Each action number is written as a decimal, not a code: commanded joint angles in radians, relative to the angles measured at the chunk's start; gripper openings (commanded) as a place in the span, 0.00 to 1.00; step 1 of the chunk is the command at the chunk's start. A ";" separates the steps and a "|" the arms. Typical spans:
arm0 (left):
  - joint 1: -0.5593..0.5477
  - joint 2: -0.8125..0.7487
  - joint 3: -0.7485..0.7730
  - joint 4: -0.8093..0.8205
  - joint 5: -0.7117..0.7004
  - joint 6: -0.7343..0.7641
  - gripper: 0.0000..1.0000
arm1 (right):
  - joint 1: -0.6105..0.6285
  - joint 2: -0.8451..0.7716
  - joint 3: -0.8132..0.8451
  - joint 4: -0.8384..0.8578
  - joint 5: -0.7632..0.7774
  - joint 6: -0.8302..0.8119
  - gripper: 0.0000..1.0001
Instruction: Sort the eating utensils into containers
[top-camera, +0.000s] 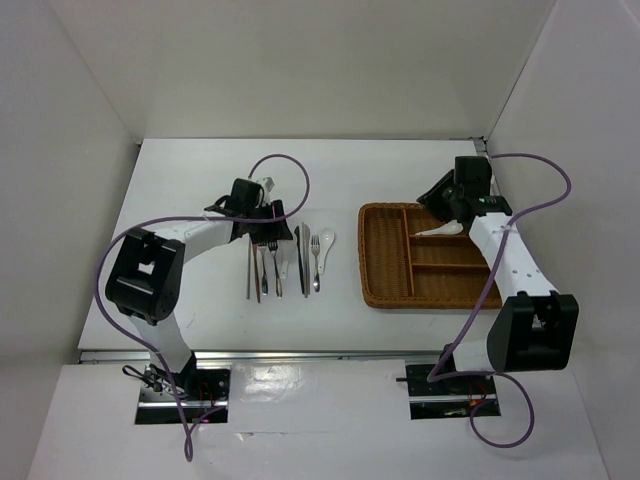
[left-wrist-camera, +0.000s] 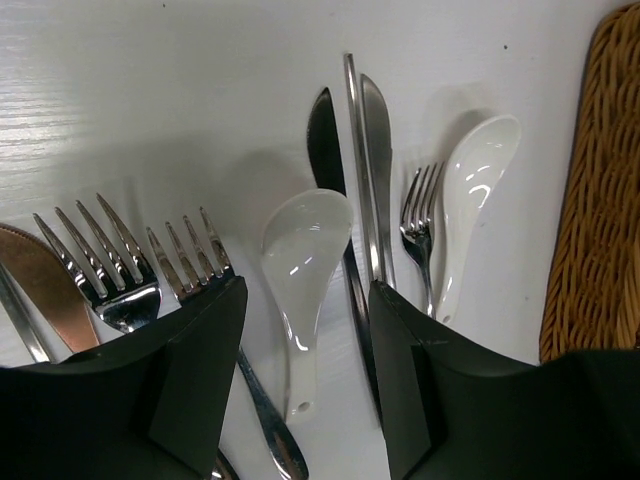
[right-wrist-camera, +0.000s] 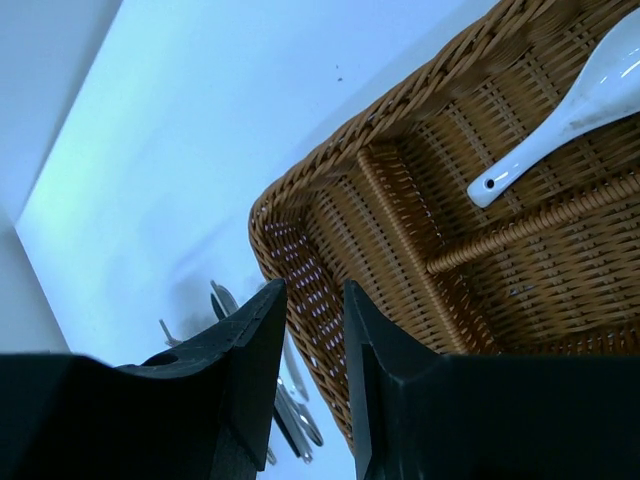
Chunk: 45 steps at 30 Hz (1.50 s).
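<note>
Spoon sits btwn my L gripper jaws, wide, not gripped; R gripper narrow, empty, by tray holding 2nd spoon.

The tray is sitting on the right half of the table. The row of utensils is lying side by side to its left, apart from it. My left gripper is hanging over that row, and one soup spoon is lying beneath the gap between my fingers. Two forks are lying to its left. Two knives, a third fork and a second soup spoon are lying to its right, the last nearest the tray. My right gripper is hanging over the tray's far edge, where a third soup spoon is lying slantwise in the farthest right-hand compartment.
</note>
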<state>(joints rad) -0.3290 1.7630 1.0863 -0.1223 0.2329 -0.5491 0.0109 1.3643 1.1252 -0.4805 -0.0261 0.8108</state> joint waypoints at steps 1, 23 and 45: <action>0.004 0.036 0.046 0.047 0.006 0.025 0.65 | 0.008 -0.028 -0.015 0.065 -0.046 -0.073 0.36; 0.034 0.176 0.083 0.107 0.095 -0.014 0.39 | 0.008 0.022 0.025 0.178 -0.231 -0.170 0.34; 0.024 -0.100 0.083 0.174 0.198 -0.153 0.06 | 0.492 0.150 0.047 0.355 -0.380 -0.283 0.51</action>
<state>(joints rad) -0.2924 1.7084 1.1465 0.0017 0.3935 -0.6483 0.4679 1.4918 1.1522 -0.2226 -0.3573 0.5175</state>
